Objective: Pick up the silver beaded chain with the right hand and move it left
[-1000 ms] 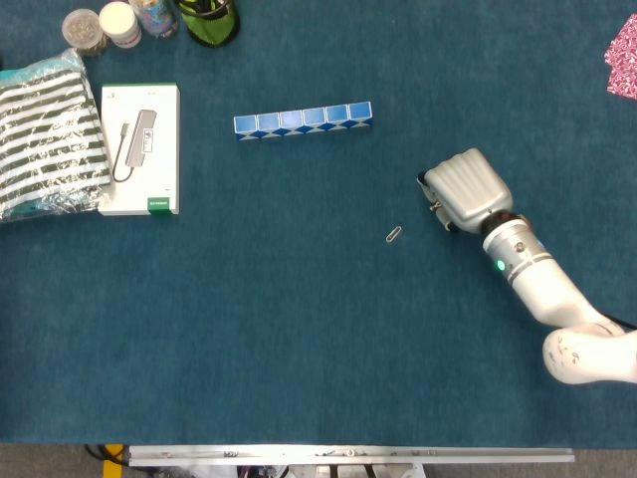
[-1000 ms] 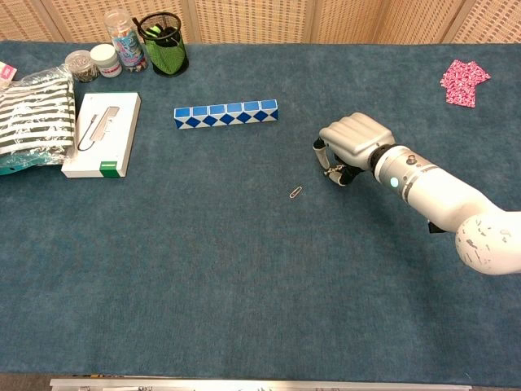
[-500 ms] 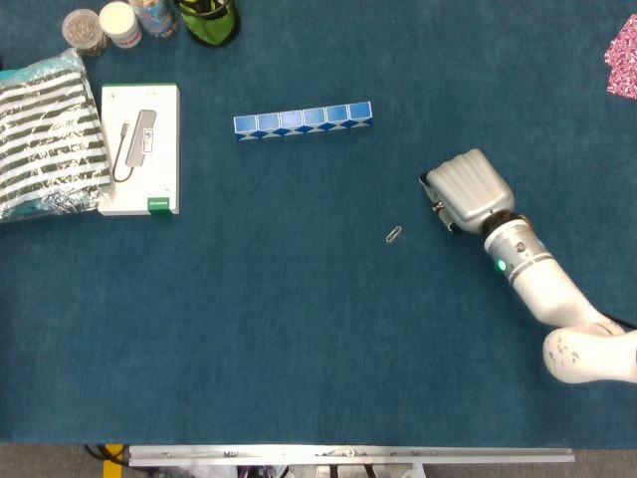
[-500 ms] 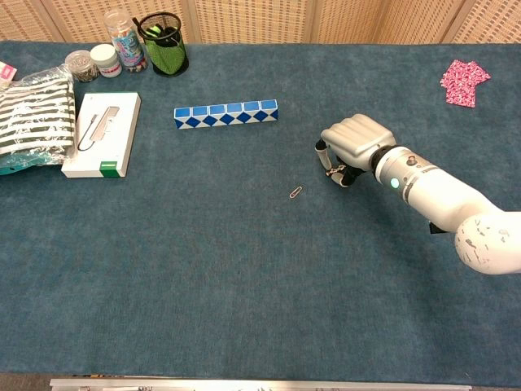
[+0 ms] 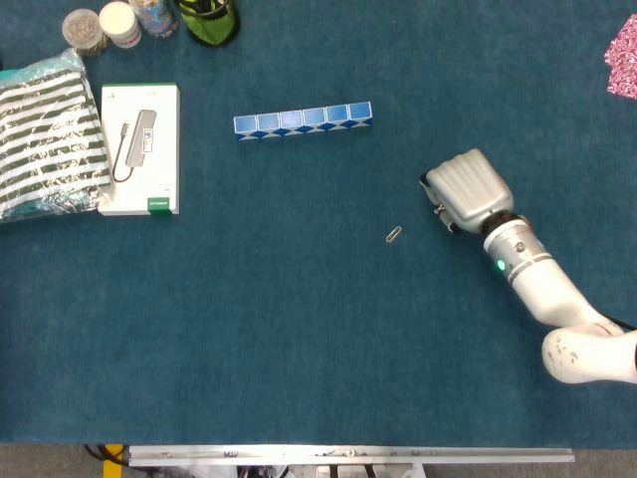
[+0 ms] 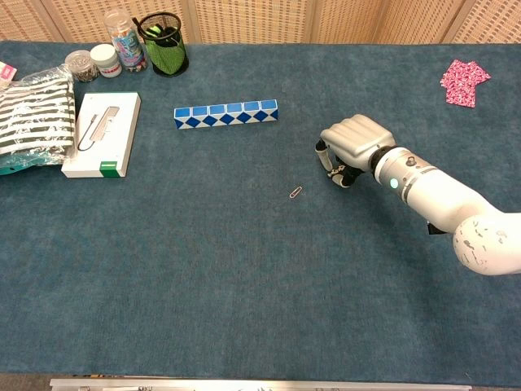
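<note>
My right hand [image 5: 468,189] [image 6: 355,141] sits right of the table's middle, palm down, fingers curled under. A short bit of the silver beaded chain [image 6: 333,171] [image 5: 438,208] shows beneath the curled fingers, low over the blue cloth. The hand appears to grip it. Most of the chain is hidden under the hand. My left hand appears in neither view.
A small paperclip [image 5: 394,235] [image 6: 295,193] lies just left of the hand. Further left and back are a row of blue-white blocks [image 5: 303,119], a white box [image 5: 139,147], a striped bag [image 5: 48,134], jars and a green cup [image 6: 163,42]. Pink cloth [image 6: 464,80] lies far right.
The right hand has shifted only a few pixels, its fingers staying curled over the chain. Nothing else has moved.
</note>
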Robot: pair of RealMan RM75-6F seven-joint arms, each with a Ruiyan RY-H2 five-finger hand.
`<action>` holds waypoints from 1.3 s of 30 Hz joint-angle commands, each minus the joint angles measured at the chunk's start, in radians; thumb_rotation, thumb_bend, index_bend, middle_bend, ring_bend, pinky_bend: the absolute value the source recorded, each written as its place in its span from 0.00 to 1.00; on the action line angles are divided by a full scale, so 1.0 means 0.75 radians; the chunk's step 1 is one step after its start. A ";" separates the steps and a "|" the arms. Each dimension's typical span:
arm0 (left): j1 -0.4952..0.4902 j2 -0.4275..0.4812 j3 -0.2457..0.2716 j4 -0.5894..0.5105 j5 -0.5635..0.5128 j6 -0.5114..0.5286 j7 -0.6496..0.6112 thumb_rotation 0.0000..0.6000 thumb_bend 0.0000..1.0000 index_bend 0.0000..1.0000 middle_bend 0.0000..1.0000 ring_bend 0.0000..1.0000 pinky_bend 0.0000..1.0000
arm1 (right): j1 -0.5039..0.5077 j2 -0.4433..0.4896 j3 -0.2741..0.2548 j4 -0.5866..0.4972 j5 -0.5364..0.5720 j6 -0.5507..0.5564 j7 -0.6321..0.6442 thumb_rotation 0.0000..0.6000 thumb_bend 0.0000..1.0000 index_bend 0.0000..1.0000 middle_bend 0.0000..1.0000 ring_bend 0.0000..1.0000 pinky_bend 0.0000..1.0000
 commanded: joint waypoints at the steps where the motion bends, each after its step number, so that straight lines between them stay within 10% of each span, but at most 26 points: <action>1: 0.000 0.000 0.000 0.000 0.001 0.001 0.001 1.00 0.10 0.00 0.06 0.03 0.04 | -0.002 0.004 0.002 -0.005 -0.003 0.001 0.007 1.00 0.29 0.60 1.00 1.00 1.00; 22: 0.000 0.013 0.000 -0.034 0.007 0.005 0.037 1.00 0.10 0.00 0.06 0.03 0.04 | -0.088 0.277 0.057 -0.407 -0.268 0.018 0.458 1.00 0.34 0.65 1.00 1.00 1.00; 39: 0.011 0.013 0.009 -0.043 0.020 0.022 0.046 1.00 0.10 0.00 0.06 0.03 0.04 | -0.071 0.229 0.032 -0.409 -0.383 -0.070 0.629 1.00 0.34 0.66 1.00 1.00 1.00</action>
